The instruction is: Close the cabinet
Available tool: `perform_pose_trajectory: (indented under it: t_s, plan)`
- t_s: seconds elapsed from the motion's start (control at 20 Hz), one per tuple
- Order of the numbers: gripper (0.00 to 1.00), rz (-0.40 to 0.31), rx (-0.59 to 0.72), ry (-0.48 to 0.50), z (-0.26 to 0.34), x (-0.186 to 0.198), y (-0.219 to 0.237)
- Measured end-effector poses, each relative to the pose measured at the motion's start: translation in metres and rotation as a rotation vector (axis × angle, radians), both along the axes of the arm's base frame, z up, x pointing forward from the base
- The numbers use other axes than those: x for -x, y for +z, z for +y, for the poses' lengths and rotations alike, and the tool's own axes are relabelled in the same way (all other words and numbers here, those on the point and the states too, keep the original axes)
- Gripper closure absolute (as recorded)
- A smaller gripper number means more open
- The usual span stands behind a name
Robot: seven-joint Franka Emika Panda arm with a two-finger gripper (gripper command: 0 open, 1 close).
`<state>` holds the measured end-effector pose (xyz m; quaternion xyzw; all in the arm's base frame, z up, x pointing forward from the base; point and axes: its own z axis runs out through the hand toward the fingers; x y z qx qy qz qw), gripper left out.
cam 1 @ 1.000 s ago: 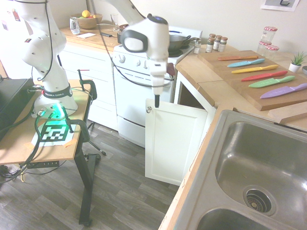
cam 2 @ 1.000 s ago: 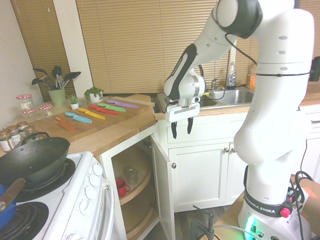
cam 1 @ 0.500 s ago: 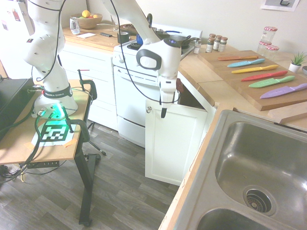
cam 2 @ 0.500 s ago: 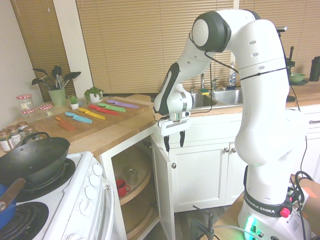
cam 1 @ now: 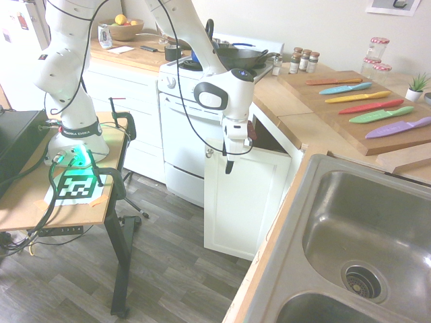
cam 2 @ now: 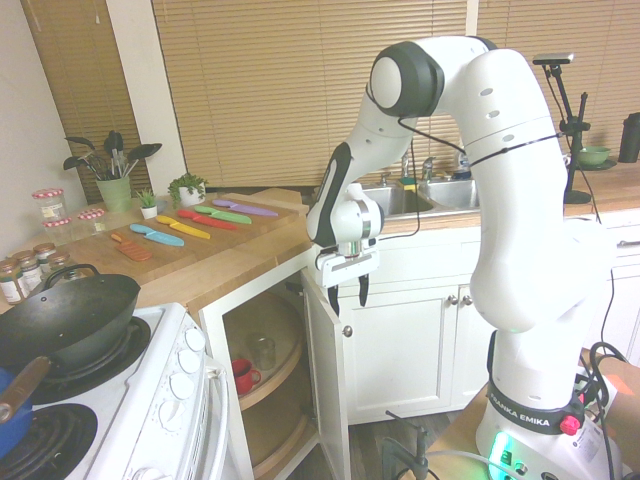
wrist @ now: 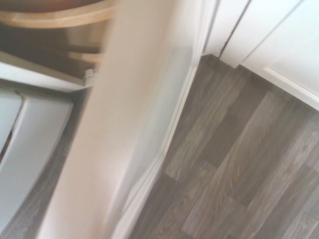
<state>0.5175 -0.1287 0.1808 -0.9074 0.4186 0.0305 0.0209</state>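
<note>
The cabinet (cam 1: 242, 195) is white with a plain recessed-panel door and a silver knob (cam 1: 209, 154). The pincer (cam 2: 346, 292) has black fingers under a white arm. The counter (cam 1: 296, 128) is pale wood. The knives (cam 1: 367, 101) run orange, blue, yellow, red, green and purple. The floor (cam 1: 168, 269) is grey wood-grain plank.

Two exterior cameras face the cabinet (cam 1: 242, 195) from opposite sides; wrist looks down.

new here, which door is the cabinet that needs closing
Find the white stove; just beside it, under the wooden counter's corner, one door stands ajar. That is the cabinet: a tall recessed panel with a small round silver knob.
</note>
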Motion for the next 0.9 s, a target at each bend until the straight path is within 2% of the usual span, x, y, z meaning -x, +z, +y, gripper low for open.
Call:
perform_pose_trajectory:
  t_s: [0.9]
  plan:
    - [1.00,-0.008,0.003,0.011,0.0049,-0.0061,0.0037]
